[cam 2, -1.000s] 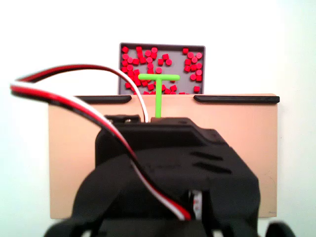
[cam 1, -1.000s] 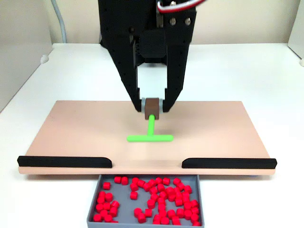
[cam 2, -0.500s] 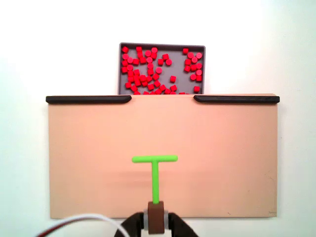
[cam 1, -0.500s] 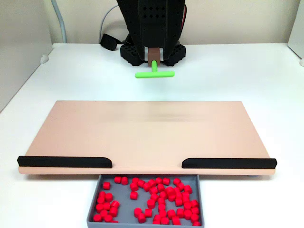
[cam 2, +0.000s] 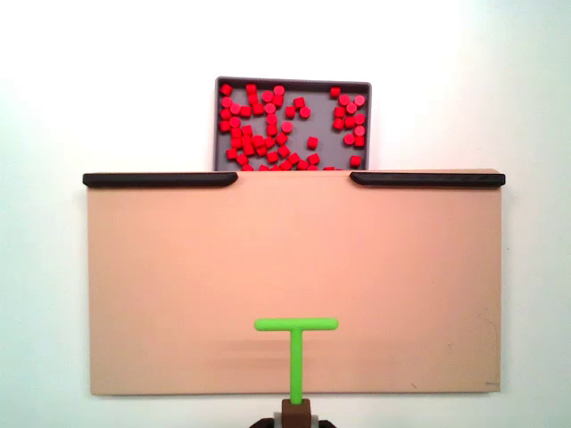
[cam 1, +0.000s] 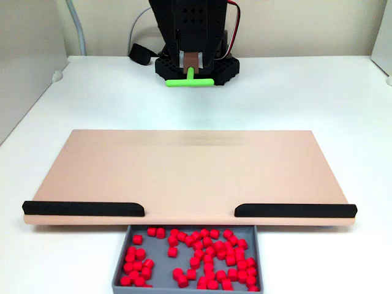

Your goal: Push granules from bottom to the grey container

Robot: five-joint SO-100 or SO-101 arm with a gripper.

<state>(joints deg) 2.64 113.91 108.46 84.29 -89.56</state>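
Note:
The red granules [cam 1: 208, 254] [cam 2: 259, 134] lie heaped in the grey container [cam 1: 153, 288] [cam 2: 319, 98], which sits against the tan board's [cam 1: 190, 171] [cam 2: 294, 259] edge, in the gap between two black strips. No granules show on the board. My gripper [cam 1: 191, 61] [cam 2: 296, 419] is shut on the brown block of a green T-shaped tool [cam 1: 190, 81] [cam 2: 295, 357]. In a fixed view it hangs at the far side of the table, by the arm's base. From above, the T bar lies over the board's half farthest from the container.
The black strips [cam 1: 84, 208] [cam 1: 294, 210] [cam 2: 161, 179] [cam 2: 426, 179] line the board's container-side edge. The arm's black base [cam 1: 226, 70] and a black cable [cam 1: 138, 52] stand at the table's back. A grey panel [cam 1: 30, 61] rises at the left.
My gripper has drawn back with the green tool, from above the board near the container to the arm's base, and the arm has left the overhead picture. The granules have not moved.

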